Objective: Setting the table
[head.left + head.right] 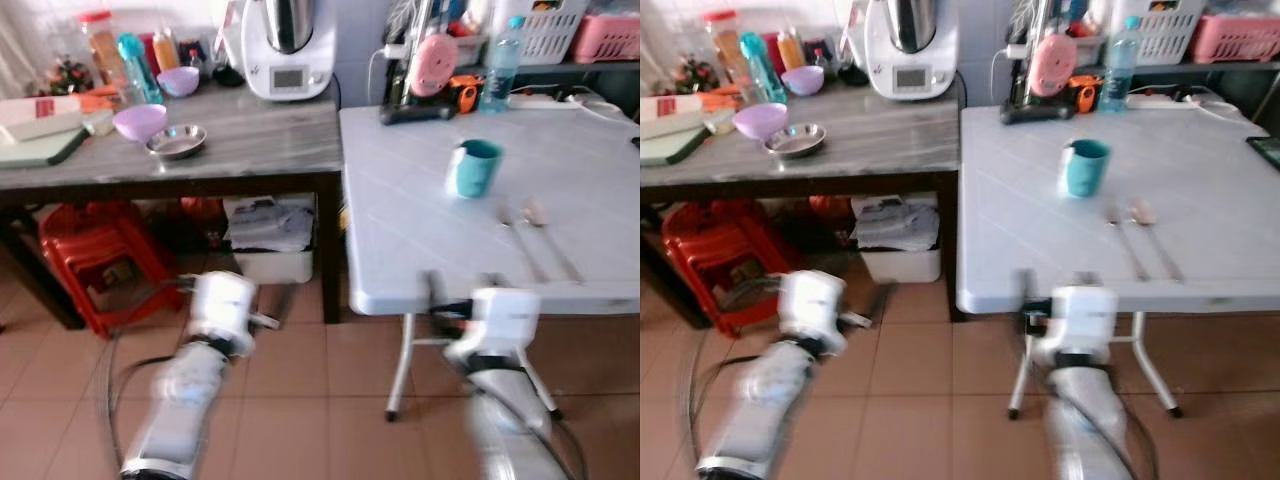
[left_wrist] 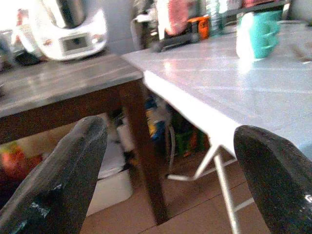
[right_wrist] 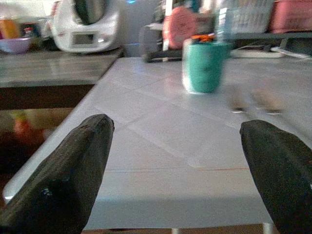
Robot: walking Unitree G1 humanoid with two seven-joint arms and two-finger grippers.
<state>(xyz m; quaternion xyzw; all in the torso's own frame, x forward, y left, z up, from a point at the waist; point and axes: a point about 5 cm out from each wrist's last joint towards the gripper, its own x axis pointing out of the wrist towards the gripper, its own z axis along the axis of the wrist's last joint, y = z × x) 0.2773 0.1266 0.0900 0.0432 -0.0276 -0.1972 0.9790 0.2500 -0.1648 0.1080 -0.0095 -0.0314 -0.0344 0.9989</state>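
Note:
A teal mug (image 1: pixel 477 167) stands upright on the white folding table (image 1: pixel 400 240). To its right and nearer me lie a fork (image 1: pixel 519 236) and a spoon (image 1: pixel 546 228), side by side. My right gripper (image 1: pixel 461 286) is open at the table's near edge and faces the mug (image 3: pixel 204 66) across the tabletop, holding nothing. My left gripper (image 2: pixel 170 190) is open and empty, at about table height, pointing at the gap where the table's left edge meets the dark counter leg (image 2: pixel 144 146). On the grey counter (image 1: pixel 250 130) sit a purple bowl (image 1: pixel 140 122) and a small metal bowl (image 1: pixel 177 141).
A white kitchen machine (image 1: pixel 288 50), bottles and a cutting board (image 1: pixel 40 150) stand on the counter. Red stools (image 1: pixel 95 255) and a white bin (image 1: pixel 275 245) are stored under it. A water bottle (image 1: pixel 502 65), a pink object and baskets line the back. The floor is brown tile.

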